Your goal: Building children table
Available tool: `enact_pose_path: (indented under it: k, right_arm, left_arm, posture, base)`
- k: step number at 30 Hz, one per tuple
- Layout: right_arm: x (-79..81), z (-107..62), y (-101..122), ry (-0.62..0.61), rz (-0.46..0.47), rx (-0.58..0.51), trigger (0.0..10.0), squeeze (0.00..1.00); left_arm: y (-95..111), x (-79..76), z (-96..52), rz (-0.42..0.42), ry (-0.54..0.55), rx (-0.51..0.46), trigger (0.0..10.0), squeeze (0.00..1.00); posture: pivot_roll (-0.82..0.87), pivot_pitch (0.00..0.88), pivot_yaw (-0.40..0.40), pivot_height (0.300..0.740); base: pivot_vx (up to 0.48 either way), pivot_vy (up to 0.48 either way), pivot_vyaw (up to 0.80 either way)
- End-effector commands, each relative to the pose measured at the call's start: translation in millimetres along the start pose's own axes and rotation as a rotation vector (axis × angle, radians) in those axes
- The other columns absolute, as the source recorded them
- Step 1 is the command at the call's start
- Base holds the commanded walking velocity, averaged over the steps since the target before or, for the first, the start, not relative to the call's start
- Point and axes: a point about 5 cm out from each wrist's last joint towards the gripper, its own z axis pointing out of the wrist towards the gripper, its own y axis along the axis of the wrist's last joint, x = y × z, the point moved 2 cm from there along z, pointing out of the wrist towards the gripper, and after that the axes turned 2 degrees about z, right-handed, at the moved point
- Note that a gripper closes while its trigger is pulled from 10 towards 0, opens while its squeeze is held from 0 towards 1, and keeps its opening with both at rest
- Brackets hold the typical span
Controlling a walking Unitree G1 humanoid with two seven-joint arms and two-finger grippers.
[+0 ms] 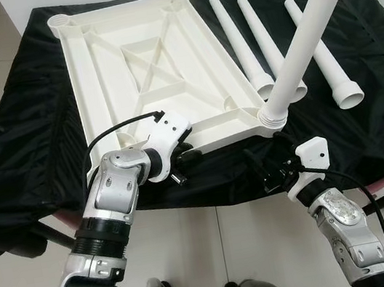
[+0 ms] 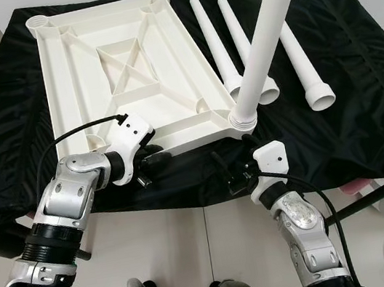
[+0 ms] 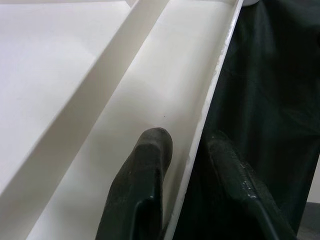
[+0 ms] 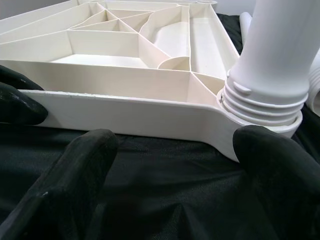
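The right gripper (image 1: 274,172) waits, fingers apart, below the fitted leg (image 1: 307,36). The left gripper (image 3: 186,170) clamps the tabletop (image 1: 143,70) rim; three loose legs (image 1: 262,36) lie beside.

We see the white ribbed tabletop (image 1: 150,69) lying upside down. One leg (image 1: 306,32) stands in its near corner socket. Three loose legs (image 1: 275,45) lie beside it.

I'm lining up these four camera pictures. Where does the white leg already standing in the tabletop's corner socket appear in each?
Left eye view: upright white plastic leg, right of centre.
Right eye view, right of centre.
Left wrist view: not in it.
Right wrist view: its threaded base, right side.
Shared landmark: upturned white ribbed tabletop.
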Motion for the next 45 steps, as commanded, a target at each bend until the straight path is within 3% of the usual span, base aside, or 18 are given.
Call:
enact_pose_path:
  k: [1,7,13,25,31,35,36,37,45]
  right_arm:
    - [-2.1,-3.6,-3.7,-0.011,-0.005,0.013,10.0,0.0]
    - [-0.9,-3.1,-3.3,-0.01,-0.006,0.01,10.0,0.0]
    - [-0.4,-3.1,-3.3,-0.011,-0.006,0.009,10.0,0.0]
    - [-0.7,-3.3,-3.3,-0.022,-0.009,0.006,10.0,0.0]
    - [-1.9,-3.0,-2.8,-0.025,-0.011,0.005,10.0,0.0]
    - [-2.2,-2.5,-2.8,-0.025,-0.013,0.005,10.0,0.0]
    - [-2.5,-2.3,-2.8,-0.025,-0.014,0.004,10.0,0.0]
    - [-2.8,-1.9,-2.7,-0.026,-0.015,0.004,10.0,0.0]
    - [-3.6,-1.7,-2.2,-0.029,-0.018,0.001,10.0,0.0]
  left_arm:
    - [-24.8,40.7,-12.7,-0.062,0.575,0.096,0.0,0.0]
    - [-26.1,52.9,-19.3,-0.07,0.67,0.116,0.0,0.0]
    - [-27.4,54.0,-18.9,-0.066,0.678,0.123,0.0,0.0]
    - [-43.4,76.4,-41.5,-0.179,0.903,0.141,0.0,0.0]
    - [-42.6,77.6,-44.5,-0.167,0.928,0.149,0.0,0.0]
    - [-38.4,73.0,-38.7,-0.168,0.902,0.134,0.0,0.0]
    - [-35.7,68.6,-32.9,-0.176,0.865,0.121,10.0,0.0]
    - [-32.2,64.6,-28.3,-0.195,0.839,0.094,10.0,1.0]
    - [-11.9,52.4,-15.0,-0.176,0.707,-0.005,10.0,1.0]
  posture:
    - [0.05,0.129,-0.038,0.74]
    - [0.05,0.124,-0.035,0.74]
    - [0.05,0.122,-0.034,0.74]
    - [0.04,0.121,-0.03,0.74]
    - [0.04,0.123,-0.033,0.74]
    - [0.05,0.124,-0.035,0.74]
    - [0.05,0.124,-0.035,0.74]
    - [0.05,0.122,-0.033,0.74]
    - [0.04,0.122,-0.033,0.74]
  base:
    - [0.0,0.0,0.0]
    - [0.0,0.0,0.0]
    - [0.0,0.0,0.0]
    - [0.0,0.0,0.0]
    - [0.0,0.0,0.0]
    - [0.0,0.0,0.0]
    - [0.0,0.0,0.0]
    - [0.0,0.0,0.0]
    - [0.0,0.0,0.0]
